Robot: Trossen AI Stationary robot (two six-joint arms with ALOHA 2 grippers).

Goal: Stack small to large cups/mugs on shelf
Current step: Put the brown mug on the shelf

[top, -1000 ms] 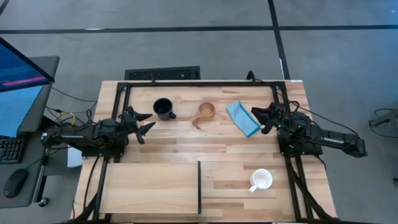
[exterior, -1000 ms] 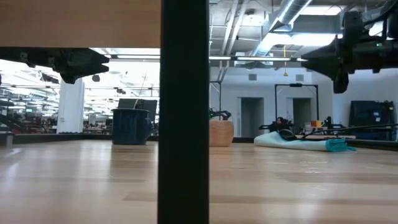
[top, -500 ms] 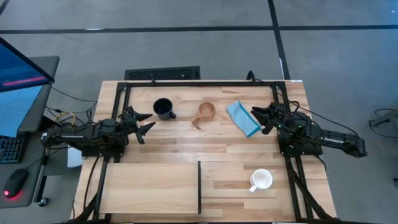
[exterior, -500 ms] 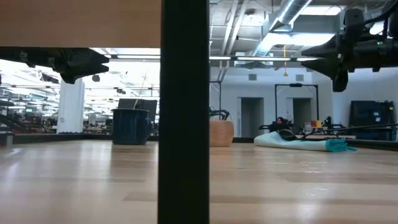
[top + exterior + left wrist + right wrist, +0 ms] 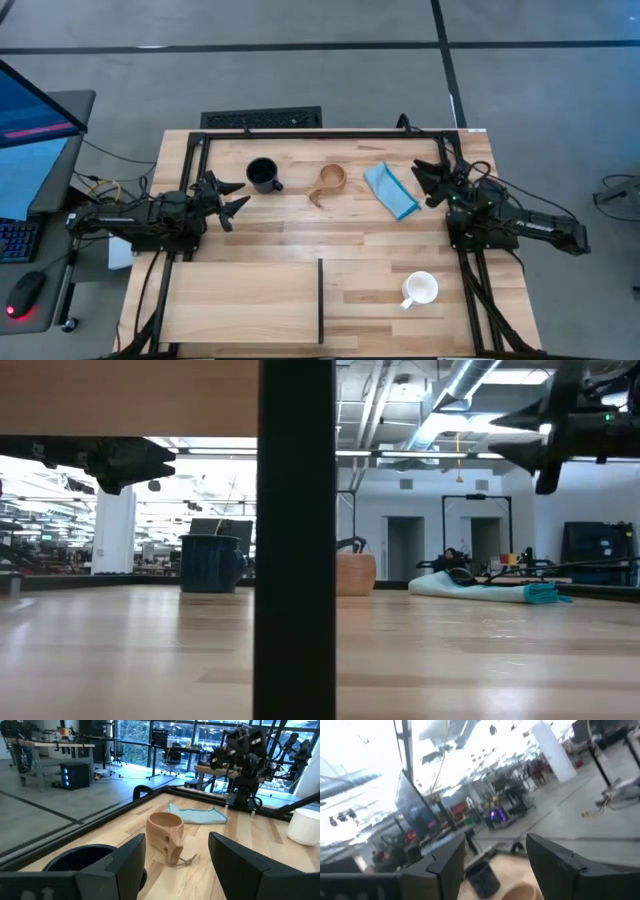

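Since a second ago the right gripper [image 5: 421,175] has risen beside the light-blue cloth [image 5: 390,190], fingers spread, empty. Left gripper [image 5: 232,198] waits open, empty, near the black mug [image 5: 262,175].

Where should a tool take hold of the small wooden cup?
Probably by the rim of the wooden cup, from above: it stands upright, mouth open, clear of the black mug and cloth. Its handle lies low toward the table's front.
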